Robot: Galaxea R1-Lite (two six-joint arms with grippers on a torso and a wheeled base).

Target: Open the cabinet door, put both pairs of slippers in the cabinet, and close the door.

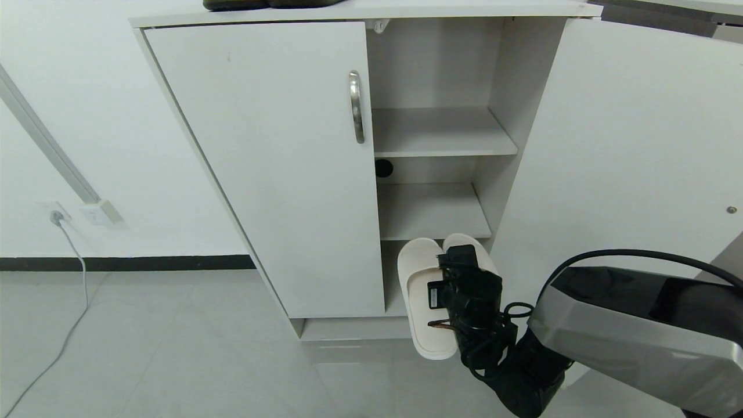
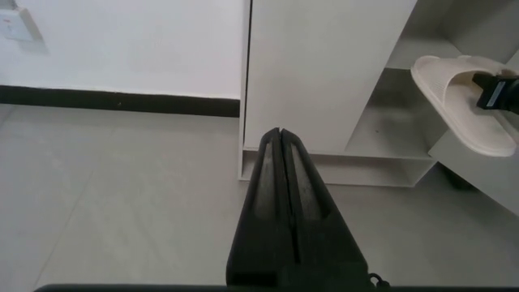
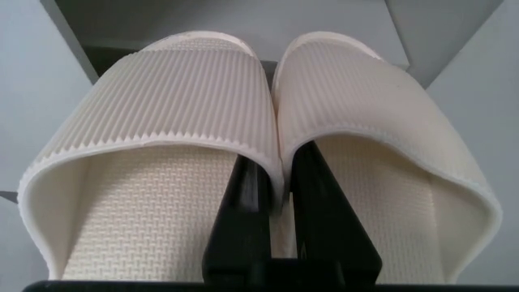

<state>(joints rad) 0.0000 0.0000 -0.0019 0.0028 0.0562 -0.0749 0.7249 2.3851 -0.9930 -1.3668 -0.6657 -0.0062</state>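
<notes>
Right gripper [image 1: 460, 258] clamped on white slippers [image 1: 419, 290], held at cabinet [image 1: 325, 11] bottom compartment mouth; right door [image 1: 627, 145] open, left door [image 1: 261, 174] shut, dark slippers [image 1: 267, 3] on top. Left wrist: left gripper [image 2: 280, 150] pinched closed, empty, over floor [image 2: 122, 186]. Right wrist: fingers [image 3: 243, 211] pinch both slippers' inner edges together.

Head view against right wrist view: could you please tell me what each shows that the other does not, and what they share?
Only the head view: the shut left door with its handle, the open right door, two bare shelves, a dark pair on the cabinet top, a wall socket. Only the right wrist view: the white slippers' ribbed straps and textured insoles, with the fingers pinching the two inner edges together. Both: the white slippers in the right gripper, toes toward the cabinet's bottom compartment.
</notes>
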